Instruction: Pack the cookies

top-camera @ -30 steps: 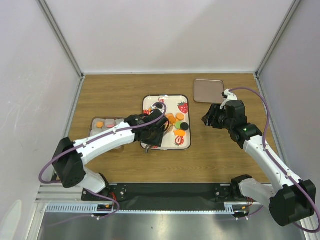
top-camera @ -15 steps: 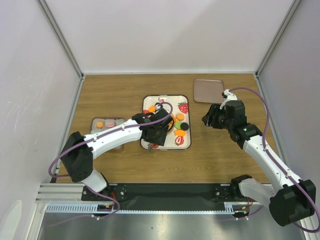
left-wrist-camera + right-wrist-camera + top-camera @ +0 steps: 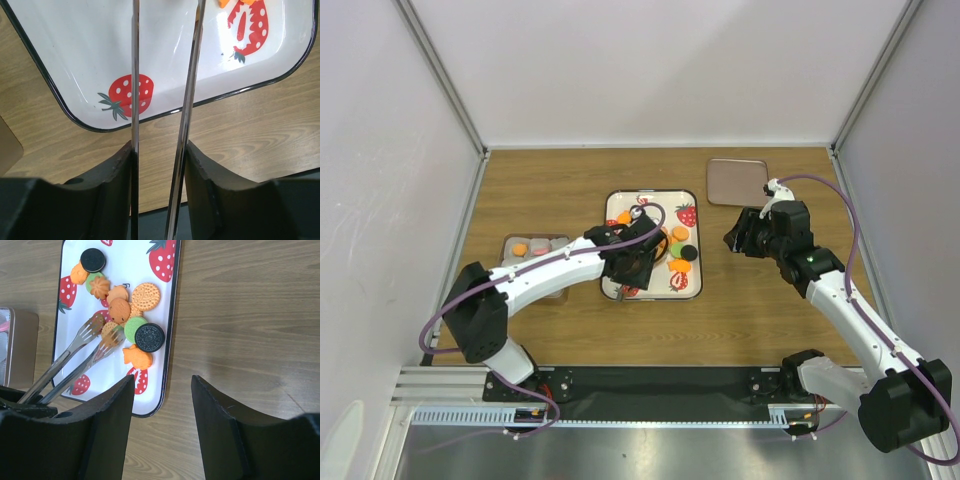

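On the strawberry-print tray (image 3: 665, 193) at the middle of the table, the cookies (image 3: 120, 311) lie in a loose cluster from its back left across to its right side: mostly orange, with two green and two black sandwich ones.

Left gripper (image 3: 159, 160): jaws clamped on a pair of metal tongs (image 3: 134, 75), both blades running out between the fingers over the tray's near corner. The pinch on the blades serves a purpose: squeezing them closes the forked tips. Those tips sit at the near edge of the cluster, over an orange cookie. Whether that cookie is gripped cannot be told.

Right gripper (image 3: 162, 395): jaws apart, nothing between them. It hovers over bare table just right of the tray and faces it, apparently parked clear of the working arm.

A grey tin (image 3: 506, 252) stands just left of the tray, holding an orange cookie and a pink one. It lies within short reach of the tongs, which suits the transfer. A rectangular lid (image 3: 736, 181) rests beyond the tray's far right corner, well apart.

Judgement: packing is at an early stage, with most cookies unpacked. Risk: flat cookies may slip from the tong tips in transit.
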Robot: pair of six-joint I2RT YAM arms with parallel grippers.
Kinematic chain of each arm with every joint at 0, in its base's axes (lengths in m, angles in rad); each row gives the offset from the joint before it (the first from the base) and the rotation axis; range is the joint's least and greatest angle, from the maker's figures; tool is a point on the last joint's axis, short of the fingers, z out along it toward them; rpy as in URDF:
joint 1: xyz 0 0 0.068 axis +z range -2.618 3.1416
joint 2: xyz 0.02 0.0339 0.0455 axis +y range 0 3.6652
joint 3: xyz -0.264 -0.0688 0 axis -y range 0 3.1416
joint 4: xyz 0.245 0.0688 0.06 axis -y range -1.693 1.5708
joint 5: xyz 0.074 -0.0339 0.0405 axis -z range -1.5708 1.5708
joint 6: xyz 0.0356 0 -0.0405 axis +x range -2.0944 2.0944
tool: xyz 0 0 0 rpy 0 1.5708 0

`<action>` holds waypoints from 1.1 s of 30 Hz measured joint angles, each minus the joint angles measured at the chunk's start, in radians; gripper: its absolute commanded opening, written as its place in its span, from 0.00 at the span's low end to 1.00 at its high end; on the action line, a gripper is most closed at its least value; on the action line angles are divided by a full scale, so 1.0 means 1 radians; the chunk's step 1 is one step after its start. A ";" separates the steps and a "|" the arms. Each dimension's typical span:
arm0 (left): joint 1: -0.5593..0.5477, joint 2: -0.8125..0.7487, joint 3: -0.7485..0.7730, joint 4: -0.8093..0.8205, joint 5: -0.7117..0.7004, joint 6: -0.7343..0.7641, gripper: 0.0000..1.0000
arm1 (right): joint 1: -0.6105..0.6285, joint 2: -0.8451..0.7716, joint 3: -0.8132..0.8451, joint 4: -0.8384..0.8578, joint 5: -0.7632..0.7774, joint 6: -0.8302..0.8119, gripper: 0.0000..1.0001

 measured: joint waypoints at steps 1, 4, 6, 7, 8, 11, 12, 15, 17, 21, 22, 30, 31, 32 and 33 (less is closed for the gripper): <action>0.003 0.000 0.000 0.000 0.003 0.000 0.43 | 0.000 0.000 0.000 0.000 0.000 0.000 0.55; 0.010 -0.004 0.000 0.000 0.007 0.001 0.41 | 0.001 0.000 0.000 0.000 0.000 0.000 0.54; 0.018 -0.011 0.000 -0.001 0.008 0.002 0.40 | 0.002 0.000 0.000 0.000 0.000 0.000 0.55; 0.023 -0.017 0.000 -0.002 0.008 0.002 0.40 | 0.002 0.000 0.000 0.000 0.000 0.000 0.54; 0.027 -0.024 0.000 -0.004 0.008 0.002 0.40 | 0.002 0.000 0.000 0.000 0.000 0.000 0.54; 0.039 -0.058 0.000 -0.015 0.005 0.003 0.40 | 0.002 0.000 0.000 0.000 0.000 0.000 0.54; 0.041 -0.072 0.000 -0.019 0.002 0.003 0.40 | 0.002 0.000 0.000 0.000 0.000 0.000 0.54; 0.047 -0.118 0.000 -0.039 -0.010 0.002 0.39 | 0.002 0.000 0.000 0.000 0.000 0.000 0.55; 0.053 -0.162 -0.001 -0.057 -0.020 0.000 0.39 | 0.002 0.000 0.000 0.000 0.000 0.000 0.55; 0.106 -0.284 -0.027 -0.080 -0.036 -0.002 0.39 | 0.002 0.000 0.000 0.000 0.000 0.000 0.54; 0.127 -0.317 -0.036 -0.090 -0.039 -0.002 0.39 | 0.002 0.000 0.000 0.000 0.000 0.000 0.54; 0.364 -0.552 -0.154 -0.149 -0.037 -0.001 0.39 | 0.002 0.002 0.000 0.000 -0.003 0.000 0.54; 0.392 -0.577 -0.173 -0.157 -0.029 0.000 0.40 | 0.003 0.002 0.000 0.000 -0.003 0.000 0.54; 0.434 -0.592 -0.185 -0.161 -0.024 0.003 0.40 | 0.003 0.002 0.000 0.000 -0.004 0.000 0.54; 0.470 -0.606 -0.200 -0.166 -0.011 0.009 0.40 | 0.004 0.002 0.000 0.000 -0.005 0.000 0.54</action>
